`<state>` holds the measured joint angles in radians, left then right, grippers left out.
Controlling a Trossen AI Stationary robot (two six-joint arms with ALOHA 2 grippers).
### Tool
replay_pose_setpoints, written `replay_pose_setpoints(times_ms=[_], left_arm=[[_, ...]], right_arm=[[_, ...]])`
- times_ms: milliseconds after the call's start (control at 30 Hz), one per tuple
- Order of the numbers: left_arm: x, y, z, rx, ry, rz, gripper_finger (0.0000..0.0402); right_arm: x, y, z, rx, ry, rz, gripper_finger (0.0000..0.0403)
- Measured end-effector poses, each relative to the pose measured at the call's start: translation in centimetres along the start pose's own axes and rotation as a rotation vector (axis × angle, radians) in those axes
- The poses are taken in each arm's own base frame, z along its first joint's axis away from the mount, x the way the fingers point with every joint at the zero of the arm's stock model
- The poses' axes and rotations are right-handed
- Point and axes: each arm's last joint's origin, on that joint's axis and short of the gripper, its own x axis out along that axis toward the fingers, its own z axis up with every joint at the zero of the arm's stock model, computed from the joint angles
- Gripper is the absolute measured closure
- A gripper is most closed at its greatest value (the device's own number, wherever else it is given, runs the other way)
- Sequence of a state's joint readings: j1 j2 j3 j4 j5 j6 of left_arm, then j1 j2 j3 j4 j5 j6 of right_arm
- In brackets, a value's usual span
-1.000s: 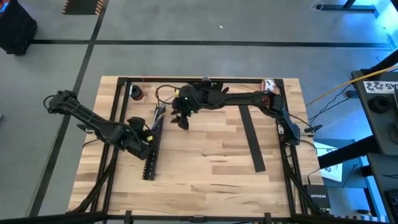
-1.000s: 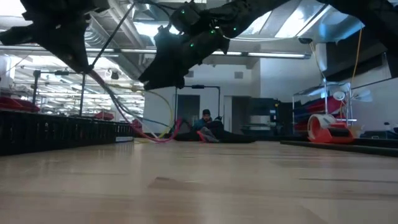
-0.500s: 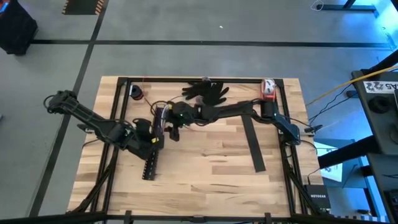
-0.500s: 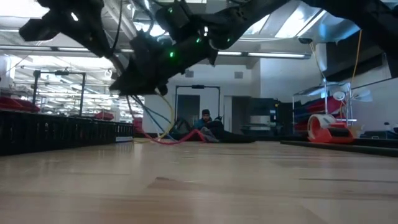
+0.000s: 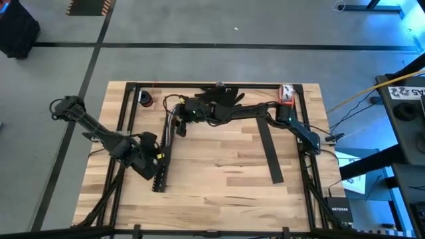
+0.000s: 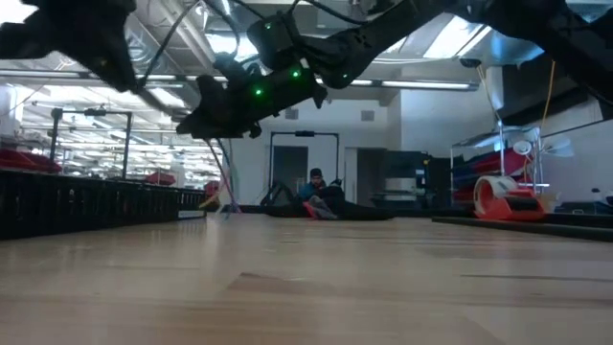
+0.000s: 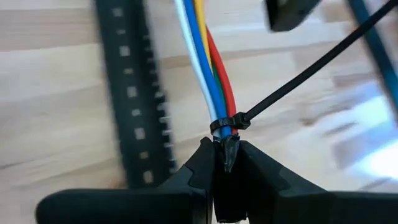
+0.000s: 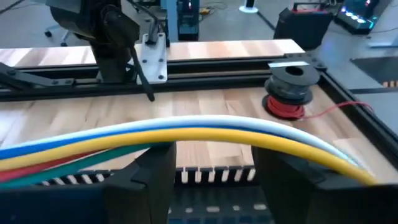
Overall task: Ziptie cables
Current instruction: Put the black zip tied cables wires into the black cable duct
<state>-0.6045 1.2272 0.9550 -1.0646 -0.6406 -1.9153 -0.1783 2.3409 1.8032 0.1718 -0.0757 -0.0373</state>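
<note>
— While the left gripper sits at the table's left side beside the black slotted channel, what does it hold?

— Its two fingers are pressed together on the cables, just below a black zip tie wrapped around the bundle. White, blue, yellow and red wires run away from the fingers side by side, and the tie's loose tail angles off across the wood.

— And the right gripper?

— It reaches across the back of the table toward the left, near the channel's far end. Its fingers stand apart, with the cables arching across between them; whether the fingers press the wires is hard to tell. White, yellow, green and red strands show there.

— So where does the bundle lie?

— Strung between the two grippers, above the channel, off the table.

— Anything else nearby?

— A spool of red wire stands by the frame at the back left corner, a dark glove lies at the back edge, and a black strip rests toward the right.
</note>
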Motion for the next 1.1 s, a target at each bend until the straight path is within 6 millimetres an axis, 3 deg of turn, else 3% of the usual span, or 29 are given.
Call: replay_pose_setpoints(times_ms=[167, 700, 1100], left_arm=[[0.5, 0.7, -0.8, 0.043, 0.033, 0.118, 0.0354], [2.4, 0.3, -3.5, 0.091, 0.075, 0.225, 0.0354], [2.7, 0.7, -5.1, 0.069, 0.057, 0.257, 0.0354]], right_arm=[[0.9, 0.1, -0.2, 0.007, 0.025, 0.025, 0.0201], [1.1, 0.2, -0.8, 0.013, 0.076, 0.053, 0.0201], [1.1, 0.3, -1.1, 0.018, 0.108, 0.08, 0.0201]])
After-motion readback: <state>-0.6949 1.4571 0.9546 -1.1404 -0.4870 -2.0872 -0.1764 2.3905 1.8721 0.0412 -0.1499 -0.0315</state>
